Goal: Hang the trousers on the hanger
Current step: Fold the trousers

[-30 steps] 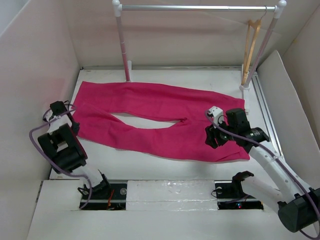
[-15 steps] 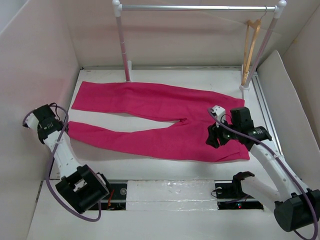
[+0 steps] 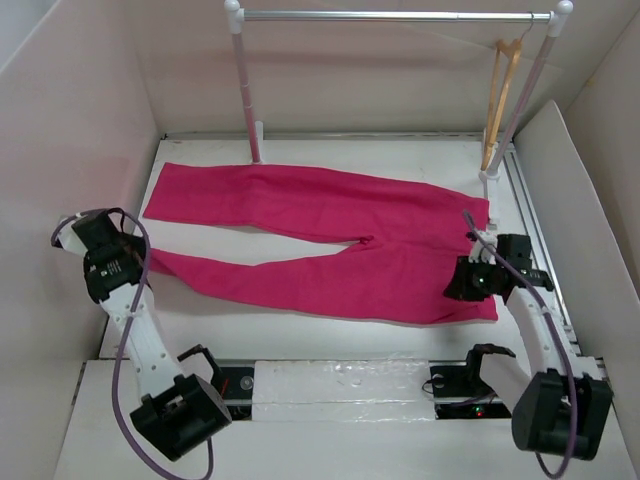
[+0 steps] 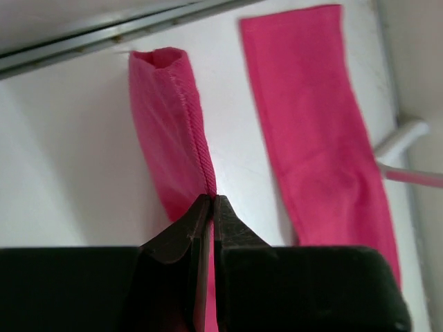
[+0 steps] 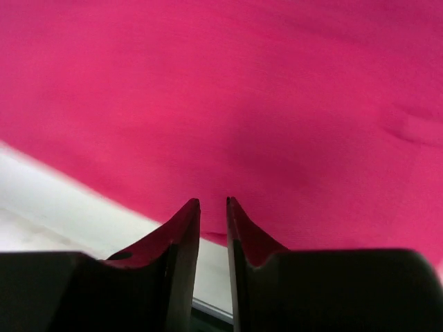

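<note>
Below the rack (image 3: 395,16), on the white bench (image 3: 300,325), the trousers (image 3: 330,240) lie flat and unfolded, except for one leg end held up by the left gripper.

1. Trousers, layout
- The waist end lies toward the rack's right post.
- Both legs run toward the left-post side, splayed in a narrow V with bare bench between them.
- The leg nearer the rack ends well beyond the foot of the left post.
- The leg farther from the rack ends at the left gripper (image 3: 140,262).

2. Left gripper
- Its jaws are fully closed on the trousers.
- The left wrist view shows the stitched edge of the farther leg running straight into the closed jaws, close to the cuff.
- In that view the cuff stands open as a small tube, and the other leg lies flat beside it without touching.

3. Right gripper (image 3: 460,287)
- It sits at the waist end, on the edge farthest from the rack.
- Its jaws are narrow, with only a slim gap between the tips.
- The right wrist view places the tips over pink cloth, just beside the line where the white bench begins.
- No cloth is pinched between them.

4. Hanger (image 3: 500,100)
- It hangs steeply at the rack's right end, close alongside the right post.
- It does not touch the trousers.
- Neither gripper is near it.
</note>
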### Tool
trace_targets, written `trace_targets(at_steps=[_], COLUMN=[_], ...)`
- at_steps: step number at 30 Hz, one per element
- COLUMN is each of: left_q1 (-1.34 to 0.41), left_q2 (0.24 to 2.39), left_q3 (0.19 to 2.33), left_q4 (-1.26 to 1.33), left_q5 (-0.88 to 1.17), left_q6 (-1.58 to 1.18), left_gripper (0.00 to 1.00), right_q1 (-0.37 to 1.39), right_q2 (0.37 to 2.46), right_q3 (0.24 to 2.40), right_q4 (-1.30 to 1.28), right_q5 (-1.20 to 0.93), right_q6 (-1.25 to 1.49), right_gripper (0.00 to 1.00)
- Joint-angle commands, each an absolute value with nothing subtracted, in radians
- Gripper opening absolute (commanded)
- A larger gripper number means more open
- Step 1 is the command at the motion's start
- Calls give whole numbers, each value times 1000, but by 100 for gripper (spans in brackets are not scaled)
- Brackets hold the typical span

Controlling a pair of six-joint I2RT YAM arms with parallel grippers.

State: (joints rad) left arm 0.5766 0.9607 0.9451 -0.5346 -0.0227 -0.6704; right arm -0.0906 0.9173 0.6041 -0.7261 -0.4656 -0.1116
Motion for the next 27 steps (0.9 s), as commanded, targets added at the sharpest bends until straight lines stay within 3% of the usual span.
trace_targets(at_steps=[1,6,7,12,18,24,27], left_q1=[540,502,492,468,468,468,468], left_q2=[867,812,807,847,894,939,953], left_q3=[901,865,862,830,758,742,758], left_q4=[-414,-373,-365,-324,-262,-245,-252], left_q5=[93,158,184,201,196,155,123], left_q6=[-732,-771,-785,-798,-799,-782,-772], left_gripper=[0,0,0,0,0,0,0], right_q1=[-268,-568,-615,-765,-686,-508,-499], right_q2=[972,1072,1095,1135,1118,1157,1187], right_q3=[566,692,693,686,649,586,563], right_q4=[-690,-824,-822,-807,-792,-718,-683], right_q5=[-391,-226,-236,-239,-199,-226,-242], right_q6=[-70,-158,-160,-164,-54,57,78], right_gripper=[30,38,44,51,62,63,61])
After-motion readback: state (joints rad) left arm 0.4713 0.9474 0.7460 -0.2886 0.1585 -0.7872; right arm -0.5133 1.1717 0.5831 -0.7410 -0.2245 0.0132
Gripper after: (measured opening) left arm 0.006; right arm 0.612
